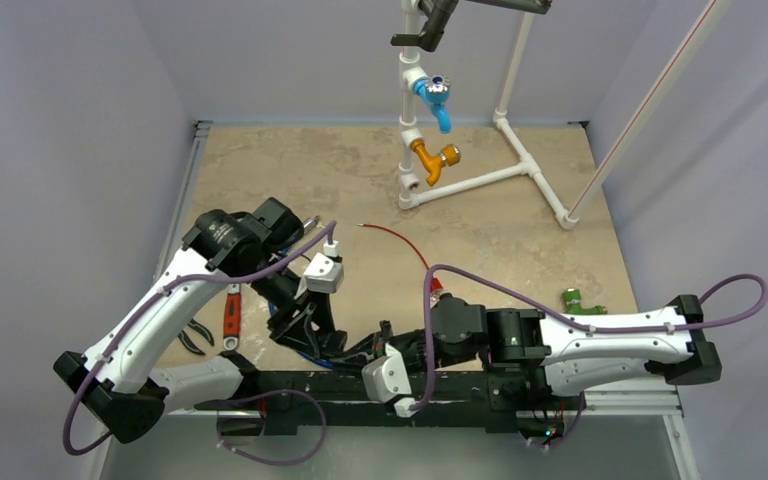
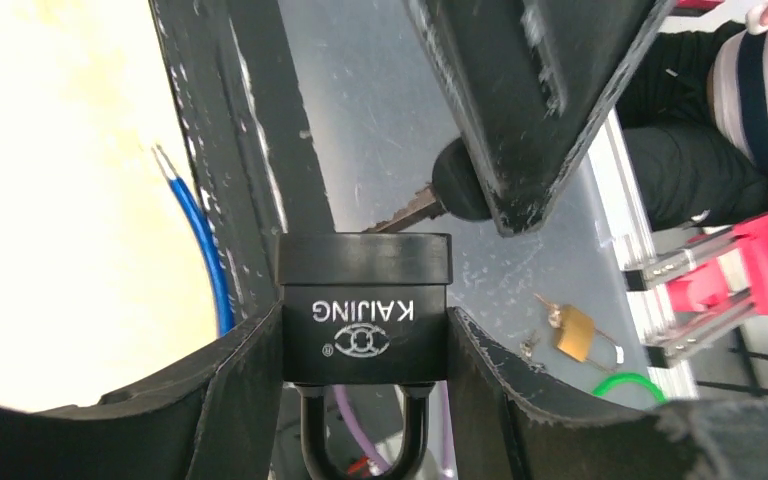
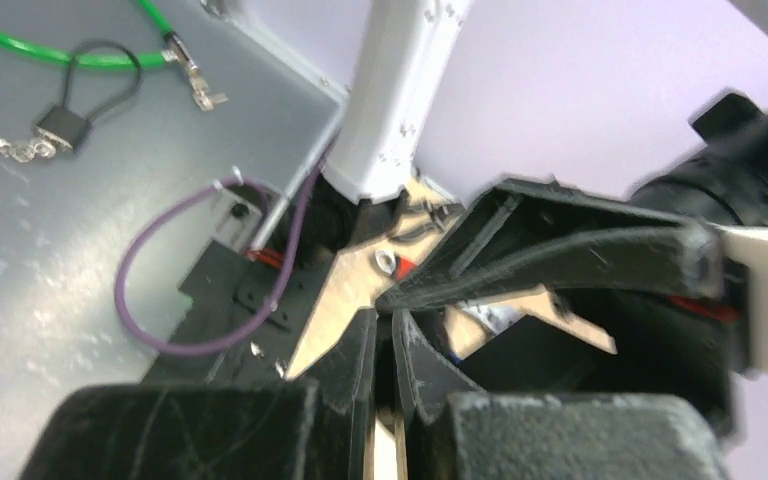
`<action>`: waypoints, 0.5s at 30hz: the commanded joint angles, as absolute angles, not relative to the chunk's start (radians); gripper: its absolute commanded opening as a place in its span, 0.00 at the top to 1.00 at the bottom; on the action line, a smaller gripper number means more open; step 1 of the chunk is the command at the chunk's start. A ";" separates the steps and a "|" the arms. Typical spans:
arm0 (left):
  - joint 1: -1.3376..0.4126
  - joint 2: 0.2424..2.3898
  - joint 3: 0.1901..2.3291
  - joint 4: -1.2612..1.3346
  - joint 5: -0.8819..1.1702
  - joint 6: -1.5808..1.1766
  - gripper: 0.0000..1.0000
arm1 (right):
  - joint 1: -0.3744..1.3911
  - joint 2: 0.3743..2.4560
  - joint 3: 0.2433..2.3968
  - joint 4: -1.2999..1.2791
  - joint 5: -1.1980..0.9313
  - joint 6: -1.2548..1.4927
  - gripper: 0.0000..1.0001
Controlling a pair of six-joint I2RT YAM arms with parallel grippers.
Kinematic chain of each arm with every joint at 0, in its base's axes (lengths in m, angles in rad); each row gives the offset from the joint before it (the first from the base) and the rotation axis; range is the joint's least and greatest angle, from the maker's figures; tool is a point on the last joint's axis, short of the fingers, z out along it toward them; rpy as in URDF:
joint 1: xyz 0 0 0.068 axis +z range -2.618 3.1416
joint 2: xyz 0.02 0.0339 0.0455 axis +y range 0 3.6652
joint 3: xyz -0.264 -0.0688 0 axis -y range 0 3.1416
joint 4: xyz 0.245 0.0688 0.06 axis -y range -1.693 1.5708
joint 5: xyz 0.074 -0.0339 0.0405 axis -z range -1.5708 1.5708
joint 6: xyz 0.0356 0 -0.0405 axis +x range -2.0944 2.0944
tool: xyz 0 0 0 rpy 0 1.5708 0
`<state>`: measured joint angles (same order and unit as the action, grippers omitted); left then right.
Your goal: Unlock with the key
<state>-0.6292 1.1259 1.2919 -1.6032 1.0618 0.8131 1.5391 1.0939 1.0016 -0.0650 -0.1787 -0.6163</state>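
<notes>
The padlock (image 2: 365, 300) sits clamped between the two fingers of the left tool (image 2: 365, 340), which grips its flat sides. The shackle hangs below the body in the left wrist view and the keyhole end faces up. The right tool (image 3: 392, 335) is narrowed almost shut and pinches the black head of the key (image 2: 430, 205). The key's blade slants down to the padlock's top edge. Whether the tip has entered the keyway cannot be told, because the rim hides it.

To do this step well, the blade should probably be brought in line with the padlock's long axis before pushing, since it now meets the top at an angle. The left tool needs to hold firm so the body does not twist. Only once the blade is fully seated should the right wrist turn.

The padlock's face reads "KAIJING" in white capitals, upside down in this view. Under it is a linked-rings emblem with a small ® mark.
</notes>
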 commanded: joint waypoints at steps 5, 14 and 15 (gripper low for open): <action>-0.635 1.088 1.379 -1.645 1.437 1.016 1.00 | 1.541 1.086 0.882 -0.090 -0.118 -0.611 1.00; -0.627 1.080 1.335 -1.631 1.391 1.039 1.00 | 1.540 0.947 0.795 0.050 -0.064 -0.508 1.00; -0.626 1.085 1.336 -1.630 1.391 1.038 1.00 | 1.541 0.932 0.776 0.075 -0.048 -0.489 1.00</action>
